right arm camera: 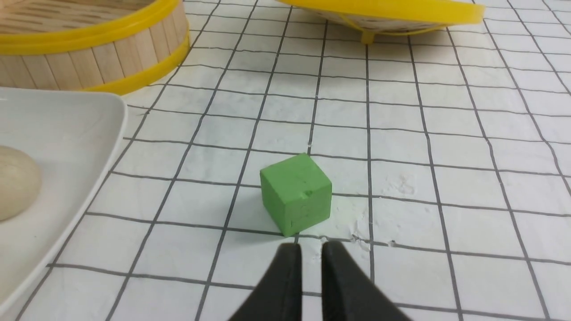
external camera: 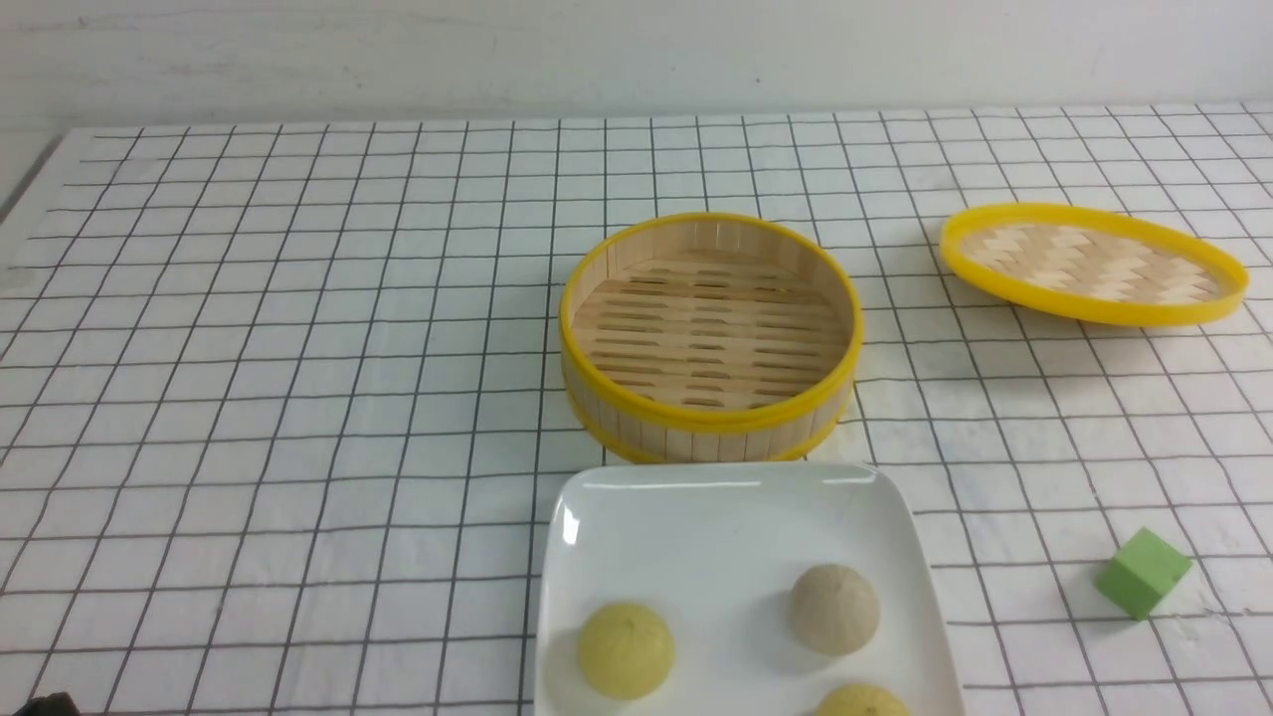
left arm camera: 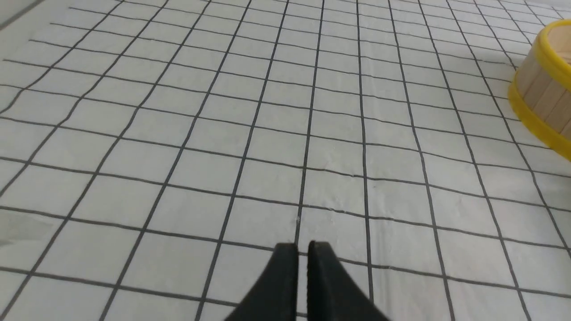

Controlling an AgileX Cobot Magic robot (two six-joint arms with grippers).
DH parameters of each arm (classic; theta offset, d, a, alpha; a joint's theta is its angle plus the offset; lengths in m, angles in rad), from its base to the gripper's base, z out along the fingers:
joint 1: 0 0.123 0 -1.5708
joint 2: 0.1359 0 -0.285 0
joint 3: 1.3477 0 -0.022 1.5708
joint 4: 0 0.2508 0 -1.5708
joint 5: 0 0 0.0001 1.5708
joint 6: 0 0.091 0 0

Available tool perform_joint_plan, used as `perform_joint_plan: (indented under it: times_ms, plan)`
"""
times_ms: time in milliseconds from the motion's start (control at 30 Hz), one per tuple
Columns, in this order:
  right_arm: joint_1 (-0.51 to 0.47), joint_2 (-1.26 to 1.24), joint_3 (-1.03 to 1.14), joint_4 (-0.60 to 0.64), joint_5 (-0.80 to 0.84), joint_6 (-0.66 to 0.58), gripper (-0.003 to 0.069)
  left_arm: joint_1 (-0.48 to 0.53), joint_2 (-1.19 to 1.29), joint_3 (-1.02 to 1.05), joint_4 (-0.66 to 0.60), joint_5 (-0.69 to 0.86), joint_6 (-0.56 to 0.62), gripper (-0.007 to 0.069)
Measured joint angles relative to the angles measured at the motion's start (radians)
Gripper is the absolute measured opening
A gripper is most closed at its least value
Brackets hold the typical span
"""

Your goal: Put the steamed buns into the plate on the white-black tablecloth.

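Note:
The white square plate (external camera: pixel 696 527) lies on the white-black tablecloth (external camera: pixel 298 348) at the front centre. Three steamed buns sit on it: a pale yellow one (external camera: pixel 626 648), a grey-beige one (external camera: pixel 833 608) and a second yellow one (external camera: pixel 861 700) cut by the frame edge. The plate rim (right arm camera: pixel 102 147) and the grey-beige bun (right arm camera: pixel 15 183) also show in the right wrist view. My left gripper (left arm camera: pixel 302 246) is shut and empty over bare cloth. My right gripper (right arm camera: pixel 311 247) is slightly open and empty just short of the green cube (right arm camera: pixel 296 192). Only a bit of my left gripper shows in the front view.
An empty bamboo steamer basket (external camera: pixel 709 333) stands just behind the plate. Its woven lid (external camera: pixel 1091 262) lies upside down at the back right. The green cube (external camera: pixel 1143 571) sits right of the plate. A dark bit of my left gripper shows at the bottom left corner.

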Motion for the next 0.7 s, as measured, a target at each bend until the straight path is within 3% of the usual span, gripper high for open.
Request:
perform_joint_plan:
  times_ms: [700]
  plan:
    - [0.000, 0.000, 0.000, 0.000, 0.000, 0.000, 0.0125, 0.000, 0.000, 0.000, 0.001, 0.008, 0.054, 0.0087]
